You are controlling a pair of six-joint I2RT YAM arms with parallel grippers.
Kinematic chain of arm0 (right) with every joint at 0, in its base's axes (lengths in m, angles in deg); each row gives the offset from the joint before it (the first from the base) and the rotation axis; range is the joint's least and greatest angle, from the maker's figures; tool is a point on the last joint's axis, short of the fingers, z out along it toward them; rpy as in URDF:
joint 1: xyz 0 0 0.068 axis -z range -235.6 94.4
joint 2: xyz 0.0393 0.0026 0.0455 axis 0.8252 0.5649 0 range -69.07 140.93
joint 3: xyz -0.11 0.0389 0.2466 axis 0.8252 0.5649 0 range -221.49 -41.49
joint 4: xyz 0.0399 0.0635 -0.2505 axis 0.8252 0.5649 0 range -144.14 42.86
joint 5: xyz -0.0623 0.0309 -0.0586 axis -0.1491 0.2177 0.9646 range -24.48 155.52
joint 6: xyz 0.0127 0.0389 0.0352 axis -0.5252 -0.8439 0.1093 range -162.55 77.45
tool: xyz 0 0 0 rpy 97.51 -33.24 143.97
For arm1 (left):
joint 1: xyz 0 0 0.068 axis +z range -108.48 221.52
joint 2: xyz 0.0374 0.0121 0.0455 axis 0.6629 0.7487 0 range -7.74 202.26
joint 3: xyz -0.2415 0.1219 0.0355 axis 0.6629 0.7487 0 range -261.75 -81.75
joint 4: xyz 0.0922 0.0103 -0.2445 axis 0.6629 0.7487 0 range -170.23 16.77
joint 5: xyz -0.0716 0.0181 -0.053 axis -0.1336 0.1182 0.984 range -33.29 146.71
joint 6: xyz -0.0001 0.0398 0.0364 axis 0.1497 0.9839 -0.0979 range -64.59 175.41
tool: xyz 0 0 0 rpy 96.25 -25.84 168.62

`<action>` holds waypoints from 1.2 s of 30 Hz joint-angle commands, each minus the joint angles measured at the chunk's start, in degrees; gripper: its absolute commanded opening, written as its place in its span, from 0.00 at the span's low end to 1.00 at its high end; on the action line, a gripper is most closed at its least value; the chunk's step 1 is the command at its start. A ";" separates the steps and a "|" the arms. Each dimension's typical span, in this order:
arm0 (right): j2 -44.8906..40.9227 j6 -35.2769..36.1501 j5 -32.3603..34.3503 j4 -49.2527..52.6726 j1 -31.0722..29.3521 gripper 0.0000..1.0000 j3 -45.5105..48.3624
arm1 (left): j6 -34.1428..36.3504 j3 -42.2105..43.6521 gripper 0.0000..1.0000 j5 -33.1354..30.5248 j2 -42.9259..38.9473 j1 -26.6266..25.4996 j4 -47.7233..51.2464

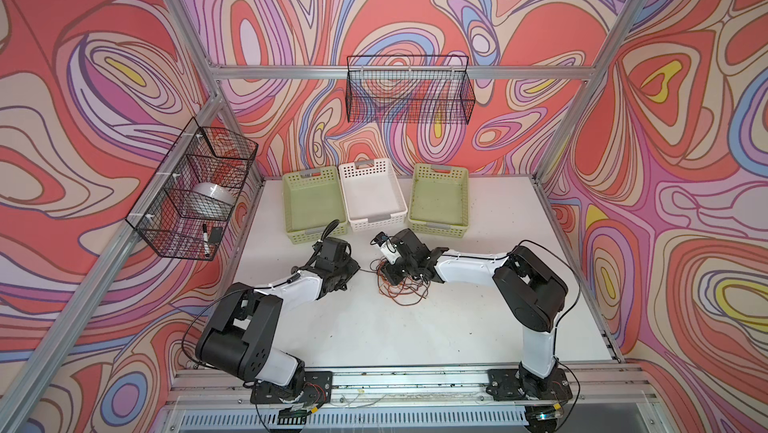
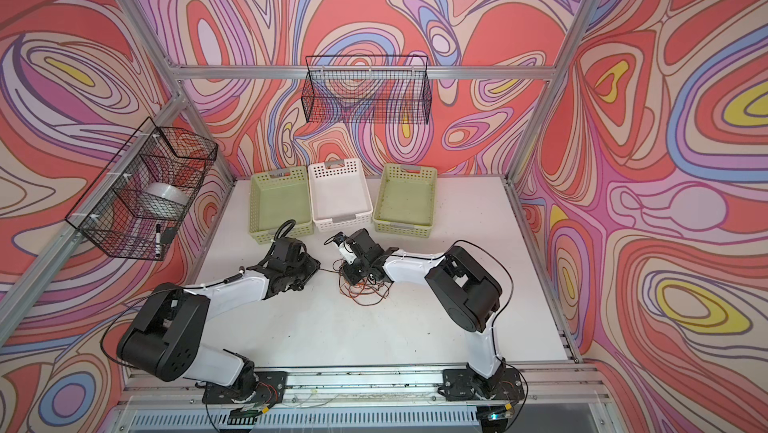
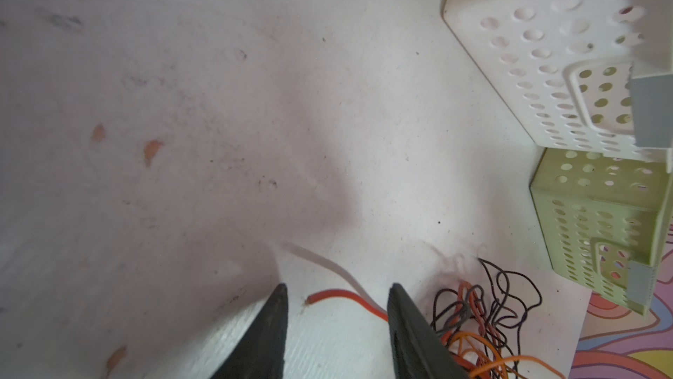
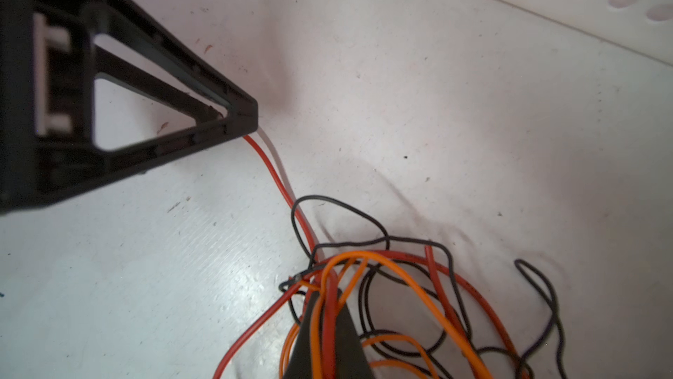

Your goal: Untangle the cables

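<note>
The left gripper sits with fingers apart around the red cable end. The right gripper is clamped on the tangled cables.

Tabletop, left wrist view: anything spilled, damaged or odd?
Yes. Small orange flecks lie scattered on the white table, apart from the cables, with grey scuffs and dark specks around them. They look like chipped residue, though what they are cannot be told.

Swirling pink-and-coral patterned walls enclose a white tabletop framed by aluminium rails.
</note>
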 commanded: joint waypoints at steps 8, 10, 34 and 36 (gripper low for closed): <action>0.68 0.70 -1.61 -0.28 0.03 0.00 0.17 | 0.59 0.33 0.30 -3.09 2.35 -0.59 -4.25; 0.55 0.84 -1.77 -0.28 0.01 0.00 0.21 | 0.92 0.31 0.28 -3.30 2.50 -0.58 -4.56; -5.79 3.02 0.65 -2.19 0.96 0.44 2.80 | 7.85 -1.70 0.00 -2.12 -0.45 -1.95 -6.35; -9.09 4.53 1.36 -3.00 1.64 0.54 4.03 | 11.22 -3.42 0.00 -2.23 -3.43 -2.78 -4.21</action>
